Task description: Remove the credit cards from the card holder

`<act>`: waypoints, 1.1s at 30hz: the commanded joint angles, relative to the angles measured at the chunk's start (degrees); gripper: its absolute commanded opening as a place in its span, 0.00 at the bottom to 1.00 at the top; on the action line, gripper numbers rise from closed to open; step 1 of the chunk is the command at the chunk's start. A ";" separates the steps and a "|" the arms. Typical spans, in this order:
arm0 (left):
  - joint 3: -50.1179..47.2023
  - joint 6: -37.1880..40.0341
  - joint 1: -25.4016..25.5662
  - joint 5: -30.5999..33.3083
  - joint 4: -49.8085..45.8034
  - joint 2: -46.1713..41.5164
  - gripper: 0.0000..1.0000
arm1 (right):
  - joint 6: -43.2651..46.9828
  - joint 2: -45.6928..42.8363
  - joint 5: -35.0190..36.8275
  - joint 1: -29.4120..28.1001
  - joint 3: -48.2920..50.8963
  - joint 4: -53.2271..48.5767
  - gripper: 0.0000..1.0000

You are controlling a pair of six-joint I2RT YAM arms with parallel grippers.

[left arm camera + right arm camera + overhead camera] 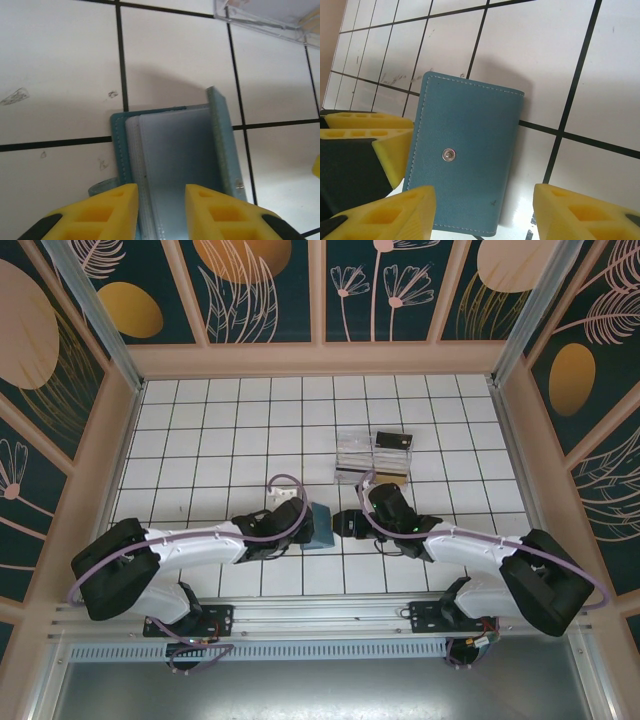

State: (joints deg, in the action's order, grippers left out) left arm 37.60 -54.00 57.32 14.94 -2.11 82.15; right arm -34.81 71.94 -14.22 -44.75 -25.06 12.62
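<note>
Okay, extraction step: my left pincer is empty over the holder, propped open on the worktop; right pincer gapes empty beside it. Next I'd need to pinch a card edge.

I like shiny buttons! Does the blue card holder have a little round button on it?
Yes, the right wrist view shows a small silver snap in the middle of the outer panel of the card holder.

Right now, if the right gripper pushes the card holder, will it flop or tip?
Probably flops at the crease: the card holder sits half open, one panel raised. Clear sleeves look glossy, likely slippery. It looks thin and light, so the right gripper could tip it.
</note>
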 commanded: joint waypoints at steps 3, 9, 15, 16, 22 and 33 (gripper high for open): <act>4.62 1.72 -0.10 0.56 -1.06 0.72 0.42 | 0.71 -4.32 1.35 -0.42 0.74 0.24 0.56; 5.42 -1.75 -0.07 7.62 -10.93 -2.55 0.45 | 0.69 -7.63 1.87 -0.42 1.77 -0.62 0.56; -0.95 -7.81 -0.10 13.54 -13.57 -14.53 0.44 | 2.73 -5.25 4.85 -3.36 -2.11 -3.84 0.60; -2.23 -8.89 -0.10 14.48 -13.74 -16.54 0.43 | 3.34 -3.89 5.96 -4.40 -3.57 -4.77 0.62; -6.50 -10.74 -0.11 14.38 -12.48 -20.57 0.46 | 5.17 6.81 14.23 -11.08 -13.75 -12.18 0.75; -7.79 -9.96 -0.10 11.91 -9.96 -18.96 0.46 | 4.75 20.57 26.25 -14.66 -24.73 -22.30 0.73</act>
State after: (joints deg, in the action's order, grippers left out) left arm 30.79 -63.55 57.32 27.24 -13.26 63.22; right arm -30.37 91.72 6.31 -58.89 -47.99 -4.40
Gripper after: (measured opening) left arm 0.464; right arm 0.743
